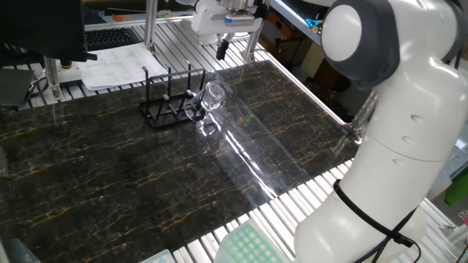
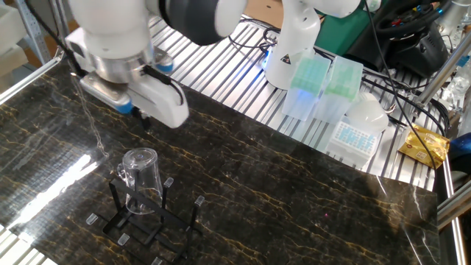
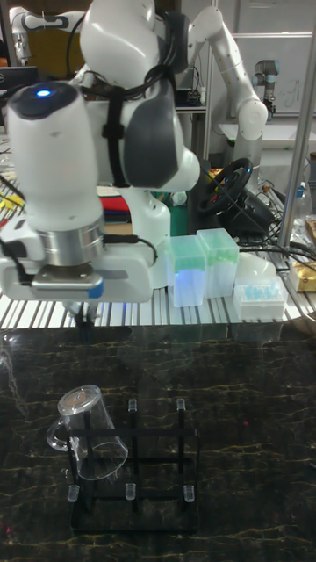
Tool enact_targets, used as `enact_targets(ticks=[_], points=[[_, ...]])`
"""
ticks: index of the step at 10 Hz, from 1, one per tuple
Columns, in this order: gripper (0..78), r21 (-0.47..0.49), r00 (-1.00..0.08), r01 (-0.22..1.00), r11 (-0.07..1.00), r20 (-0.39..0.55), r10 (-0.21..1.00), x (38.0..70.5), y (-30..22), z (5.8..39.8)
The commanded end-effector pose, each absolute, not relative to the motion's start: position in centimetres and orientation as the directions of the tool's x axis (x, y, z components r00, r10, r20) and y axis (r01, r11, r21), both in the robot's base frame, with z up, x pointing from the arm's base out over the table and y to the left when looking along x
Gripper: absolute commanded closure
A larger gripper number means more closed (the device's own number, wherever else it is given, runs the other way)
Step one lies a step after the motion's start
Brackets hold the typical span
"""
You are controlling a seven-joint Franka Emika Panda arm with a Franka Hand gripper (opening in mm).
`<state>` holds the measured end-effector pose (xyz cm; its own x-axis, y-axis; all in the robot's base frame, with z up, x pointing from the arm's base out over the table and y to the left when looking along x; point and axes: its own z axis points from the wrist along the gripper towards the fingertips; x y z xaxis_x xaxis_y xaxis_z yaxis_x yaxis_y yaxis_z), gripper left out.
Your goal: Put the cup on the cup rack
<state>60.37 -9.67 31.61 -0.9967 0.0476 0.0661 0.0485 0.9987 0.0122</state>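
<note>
The clear glass cup (image 1: 213, 97) hangs mouth-down and tilted over a peg at one end of the black wire cup rack (image 1: 167, 107). The other fixed view shows the cup (image 2: 141, 175) on the rack (image 2: 151, 224) with its handle to the left, as does the tall view, with cup (image 3: 87, 432) and rack (image 3: 133, 493). My gripper (image 1: 221, 48) hovers high above the table's edge, well clear of the cup. Its dark fingertips (image 3: 84, 320) look close together with nothing between them. In the other fixed view the gripper (image 2: 141, 120) is mostly hidden by the hand.
Papers and a keyboard (image 1: 113, 44) lie beyond the rack on the slatted bench. Green and blue pipette tip boxes (image 2: 324, 85) and cables sit past the dark marble-patterned table top (image 1: 131, 175). The robot's white base (image 1: 387, 146) stands at the table's right side.
</note>
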Motion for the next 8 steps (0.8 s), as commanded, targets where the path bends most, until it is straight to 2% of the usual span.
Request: enact_targets(ticks=[1, 8], points=[[76.4, 0.023, -0.995, 0.078, 0.997, 0.057, 0.077, 58.2, -6.6, 30.8], [76.4, 0.020, -0.998, 0.027, 0.999, 0.057, 0.026, 56.7, -3.9, 30.7]])
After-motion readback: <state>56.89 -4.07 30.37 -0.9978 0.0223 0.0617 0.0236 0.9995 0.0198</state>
